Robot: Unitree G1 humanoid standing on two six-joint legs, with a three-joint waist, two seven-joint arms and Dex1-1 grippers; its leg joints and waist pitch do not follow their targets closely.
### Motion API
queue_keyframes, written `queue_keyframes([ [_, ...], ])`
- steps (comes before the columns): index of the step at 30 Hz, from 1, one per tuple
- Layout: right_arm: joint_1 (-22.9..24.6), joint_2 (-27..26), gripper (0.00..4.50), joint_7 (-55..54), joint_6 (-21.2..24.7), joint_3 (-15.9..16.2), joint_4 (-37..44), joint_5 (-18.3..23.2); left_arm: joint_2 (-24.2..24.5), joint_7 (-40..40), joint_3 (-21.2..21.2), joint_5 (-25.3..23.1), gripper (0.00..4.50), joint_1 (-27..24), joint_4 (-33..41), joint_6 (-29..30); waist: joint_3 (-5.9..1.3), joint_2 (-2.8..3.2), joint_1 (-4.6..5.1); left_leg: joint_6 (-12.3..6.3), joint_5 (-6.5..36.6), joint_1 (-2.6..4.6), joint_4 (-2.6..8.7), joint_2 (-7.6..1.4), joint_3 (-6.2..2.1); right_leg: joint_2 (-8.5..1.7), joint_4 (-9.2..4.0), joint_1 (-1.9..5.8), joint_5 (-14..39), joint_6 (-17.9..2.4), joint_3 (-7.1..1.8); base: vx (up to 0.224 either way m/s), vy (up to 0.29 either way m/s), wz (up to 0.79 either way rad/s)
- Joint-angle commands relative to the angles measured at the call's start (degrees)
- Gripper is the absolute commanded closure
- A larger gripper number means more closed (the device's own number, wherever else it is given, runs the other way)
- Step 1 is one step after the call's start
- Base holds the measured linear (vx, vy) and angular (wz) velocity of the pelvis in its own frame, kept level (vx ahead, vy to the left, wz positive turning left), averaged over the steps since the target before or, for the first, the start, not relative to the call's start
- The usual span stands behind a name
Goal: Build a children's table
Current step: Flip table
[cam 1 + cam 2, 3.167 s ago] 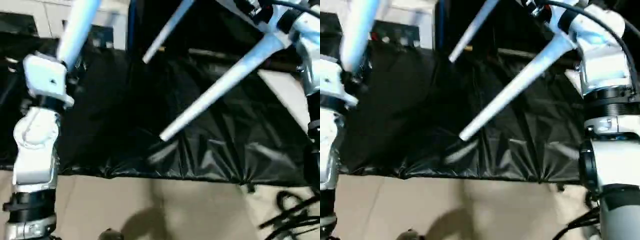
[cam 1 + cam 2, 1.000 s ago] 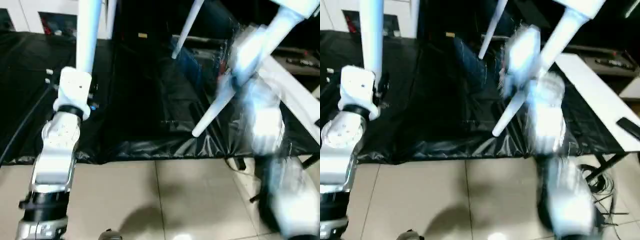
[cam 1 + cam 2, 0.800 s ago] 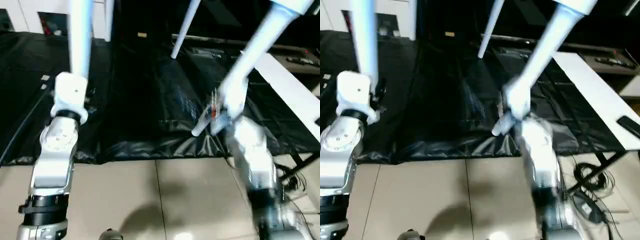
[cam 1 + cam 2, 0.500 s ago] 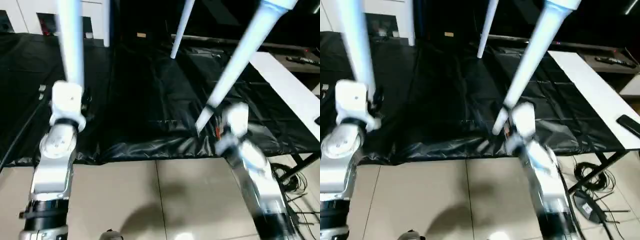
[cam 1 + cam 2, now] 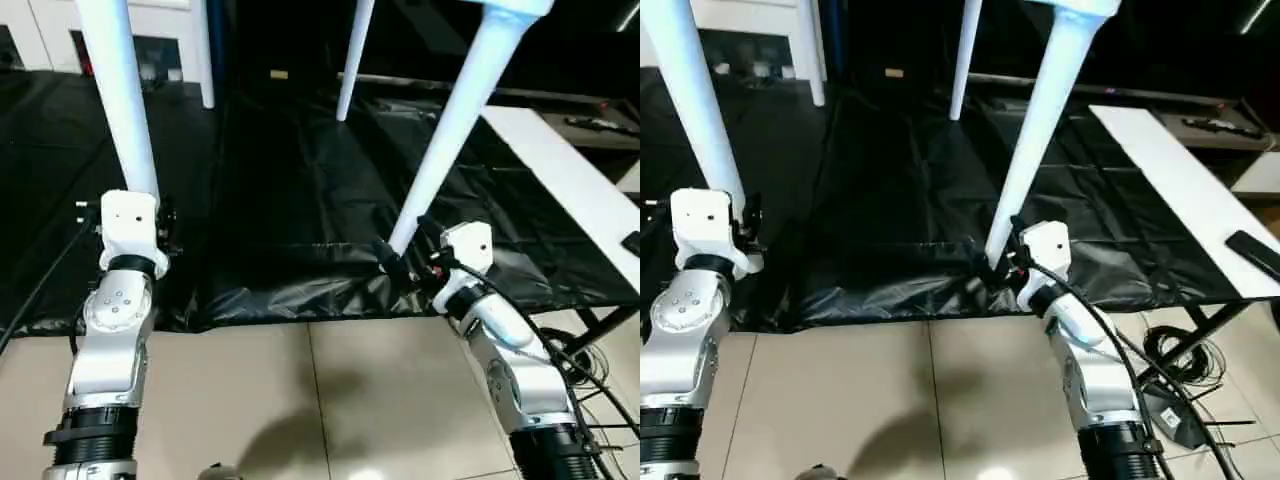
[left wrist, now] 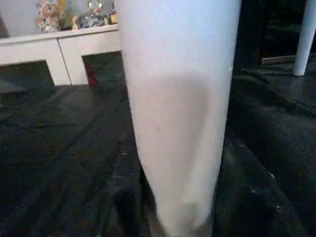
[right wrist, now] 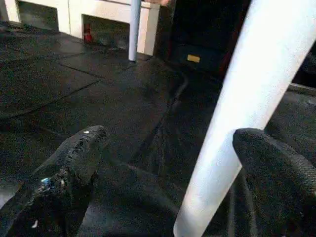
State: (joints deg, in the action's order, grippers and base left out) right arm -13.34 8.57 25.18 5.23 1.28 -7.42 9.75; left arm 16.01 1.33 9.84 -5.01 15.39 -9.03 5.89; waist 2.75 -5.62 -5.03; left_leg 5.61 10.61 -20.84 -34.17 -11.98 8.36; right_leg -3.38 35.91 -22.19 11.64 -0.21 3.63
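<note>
Four long white tapered tubular legs of the children's table stand on the black plastic-covered surface [image 5: 300, 180], feet down. The left tool [image 5: 128, 205] is closed on the near-left leg [image 5: 118, 90] (low on the tube). The right tool [image 7: 163, 173] gapes wide around the foot of the near-right leg [image 5: 1035, 130], its black fingers [image 7: 74, 158] either side, not touching. A flat white board [image 5: 570, 180] lies at right.

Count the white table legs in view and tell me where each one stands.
4. One near leg rises from the left gripper. Another has its tip between the right gripper fingers. Two far legs reach down to the black sheet.
</note>
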Motion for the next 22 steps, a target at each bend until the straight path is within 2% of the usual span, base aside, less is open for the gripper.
queue_keyframes([
  [1, 0.76, 0.04, 0.0, -0.44, 1.91, 0.33, 2.23, 1.18, -0.53, 0.4, -2.01, -1.78, 2.05, -3.32, -1.61, 2.14, -2.21, 1.09, 0.48, 2.01, 22.81, 0.54, 5.36, -1.25, -0.43, -4.3, -6.44, 0.87, 27.45, -1.97, -2.7, 0.0, 0.0, 0.0],
  [2, 1.12, -0.1, 0.0, -0.51, 2.15, 0.41, 2.59, 1.26, -0.68, 0.31, -1.89, -1.64, 1.97, -4.01, -0.72, 2.17, -2.44, 1.22, 0.45, 1.97, 21.24, 0.4, 5.36, -1.37, -0.46, -4.42, -6.25, 1.04, 25.89, -2.16, -2.78, 0.0, 0.0, 0.0],
  [3, 2.1, -0.6, 0.0, -0.7, 2.76, 0.33, 3.59, 1.99, -1.42, 0.71, -1.65, -0.77, 1.92, -6.07, 2.48, 2.36, -2.6, 0.96, 0.41, 1.75, 19.4, 0.21, 5.35, -1.5, -0.34, -4.29, -6.02, 1.08, 22.56, -2.87, -2.82, 0.0, 0.0, 0.0],
  [5, 2.62, -0.93, 0.0, -0.79, 3.06, 0.22, 4.11, 2.4, -1.83, 1.0, -1.59, -0.23, 1.85, -7.24, 4.26, 2.29, -2.68, 1.21, 0.33, 1.59, 17.56, 0.18, 5.36, -1.66, -0.17, -3.98, -5.53, 1.01, 16.65, -4.51, -2.89, 0.0, 0.0, 0.0],
  [6, 3.17, -1.1, 0.0, -0.83, 3.21, 0.21, 4.69, 2.63, -2.35, 1.59, -1.56, 0.65, 1.61, -8.36, 6.2, 2.08, -2.85, 1.3, 0.19, 1.53, 17.0, 0.29, 5.28, -1.69, -0.15, -3.98, -5.27, 1.08, 14.64, -5.15, -2.89, 0.0, 0.0, 0.0],
  [7, 3.38, -1.17, 0.0, -0.85, 3.26, 0.2, 4.91, 2.72, -2.54, 1.81, -1.55, 0.99, 1.51, -8.77, 6.92, 2.0, -2.96, 1.05, 0.06, 1.3, 15.02, 0.02, 5.21, -1.78, -0.1, -4.01, -4.8, 1.4, 10.72, -6.16, -2.87, 0.0, 0.0, 0.0],
  [8, 4.37, -1.4, 0.0, -0.67, 3.46, 0.33, 5.78, 3.23, -3.22, 2.69, -1.68, 2.18, 1.47, -10.49, 9.65, 1.15, -2.88, 0.94, -0.16, 1.0, 13.93, 0.11, 5.12, -1.72, 0.12, -3.87, -4.69, 1.3, 8.21, -6.83, -2.84, 0.0, 0.0, 0.0],
  [9, 4.66, -1.43, 0.0, -0.64, 3.52, 0.38, 6.05, 3.28, -3.31, 2.92, -1.83, 2.43, 1.4, -10.97, 10.33, 0.84, -2.79, 0.93, -0.17, 0.89, 13.7, -0.02, 5.19, -1.78, 0.1, -3.91, -4.57, 1.48, 7.51, -7.07, -2.85, 0.051, 0.007, 0.0],
  [10, 6.28, -1.58, 0.0, -0.58, 3.94, 0.6, 7.62, 3.55, -3.88, 4.15, -2.64, 3.99, 1.4, -13.69, 14.15, -0.86, -2.83, 1.03, -0.39, 0.75, 13.23, 0.0, 5.11, -1.74, 0.16, -3.94, -4.48, 1.58, 6.41, -7.22, -2.86, 0.0, 0.0, 0.0],
  [11, 8.15, -1.84, 0.0, -1.03, 4.73, 0.59, 9.28, 3.77, -5.3, 4.21, -2.58, 6.37, 1.4, -16.58, 18.6, -1.17, -2.79, 1.37, -0.41, 0.8, 12.64, -0.28, 5.18, -1.74, 0.2, -3.91, -4.25, 1.86, 4.64, -7.26, -2.9, 0.0, 0.0, 0.0],
  [12, 8.37, -1.87, 0.0, -1.13, 4.85, 0.56, 9.46, 3.78, -5.53, 4.12, -2.49, 6.69, 1.4, -16.89, 19.14, -1.06, -2.79, 1.37, -0.41, 0.8, 12.64, -0.28, 5.18, -1.74, 0.2, -3.91, -4.25, 1.86, 4.64, -7.26, -2.9, 0.0, 0.0, 0.0],
  [13, 10.19, -1.79, 0.0, -1.82, 5.23, 0.46, 11.02, 3.56, -6.82, 3.01, -2.21, 7.6, 1.4, -19.23, 23.07, 0.33, -2.67, 1.79, -0.37, 1.08, 13.52, -0.23, 5.28, -1.74, 0.2, -3.83, -4.25, 1.8, 4.57, -7.39, -2.91, 0.0, 0.0, 0.0],
  [14, 11.0, -1.64, 0.0, -2.09, 5.23, 0.46, 11.72, 3.35, -7.19, 2.46, -2.26, 7.4, 1.4, -20.18, 24.64, 1.09, -2.65, 1.43, -0.35, 1.2, 14.3, -0.09, 5.2, -1.81, 0.35, -3.7, -4.43, 1.79, 4.54, -7.35, -2.9, 0.0, 0.0, 0.0],
  [15, 11.0, -1.64, 0.0, -2.09, 5.23, 0.46, 11.72, 3.35, -7.19, 2.46, -2.26, 7.4, 1.4, -20.18, 24.64, 1.09, -2.63, 1.32, -0.31, 1.06, 14.59, -0.12, 5.25, -1.72, 0.39, -3.59, -4.55, 1.86, 4.89, -7.0, -2.88, 0.0, 0.0, 0.0],
  [16, 12.38, -1.31, 0.0, -2.59, 5.86, 0.35, 12.79, 2.99, -8.6, 1.14, -1.92, 7.56, 1.4, -21.35, 26.7, 3.39, -2.57, 1.53, -0.34, 1.01, 15.42, 0.06, 5.28, -1.59, 0.47, -3.51, -4.69, 1.72, 6.53, -6.39, -2.94, 0.0, 0.0, 0.0],
  [17, 14.22, -0.77, 0.0, -3.35, 7.31, 0.25, 13.94, 2.36, -9.62, -0.07, -2.14, 6.68, 1.4, -22.58, 28.38, 5.44, -2.31, 1.56, -0.31, 1.13, 16.34, -0.07, 5.41, -1.61, 0.39, -3.56, -5.04, 1.79, 8.65, -5.52, -2.95, 0.0, 0.0, 0.0],
  [18, 15.41, -0.44, 0.0, -3.85, 8.42, 0.16, 14.67, 1.95, -10.3, -0.78, -2.26, 6.11, 1.4, -23.33, 29.42, 6.84, -2.18, 1.38, -0.35, 1.13, 16.93, -0.04, 5.44, -1.64, 0.41, -3.62, -5.3, 1.75, 10.0, -4.93, -2.95, 0.0, 0.0, 0.0],
  [19, 16.41, -0.35, 0.0, -4.37, 9.16, 0.08, 14.94, 1.62, -10.54, -1.08, -2.5, 5.46, 1.4, -24.17, 29.81, 6.93, -1.99, 1.63, -0.41, 1.24, 18.41, 0.04, 5.56, -1.48, 0.33, -3.6, -5.59, 1.68, 13.36, -3.84, -2.94, 0.0, 0.0, 0.0],
  [20, 17.32, -0.26, 0.0, -4.43, 9.16, -0.02, 14.95, 1.57, -10.43, -1.5, -3.04, 3.94, 1.4, -25.02, 29.79, 6.31, -1.85, 1.47, -0.32, 1.11, 19.74, 0.12, 5.58, -1.43, 0.31, -3.56, -6.01, 1.45, 16.11, -2.96, -2.95, 0.0, 0.0, 0.0],
  [21, 17.89, -0.08, 0.0, -4.19, 9.2, 0.12, 14.99, 1.74, -10.33, -1.56, -3.35, 3.34, 1.4, -25.57, 29.82, 5.86, -1.73, 1.65, -0.36, 0.99, 20.64, 0.14, 5.63, -1.29, 0.29, -3.57, -6.33, 1.36, 18.11, -2.4, -2.97, 0.0, 0.0, 0.0],
  [22, 18.43, 0.17, 0.0, -3.89, 9.11, 0.37, 15.06, 1.82, -10.16, -1.61, -3.66, 2.67, 1.4, -26.01, 29.88, 5.32, -1.84, 1.49, -0.35, 0.92, 21.29, 0.18, 5.57, -1.28, 0.18, -3.74, -6.63, 1.37, 20.63, -1.47, -3.0, 0.0, 0.0, 0.0],
])
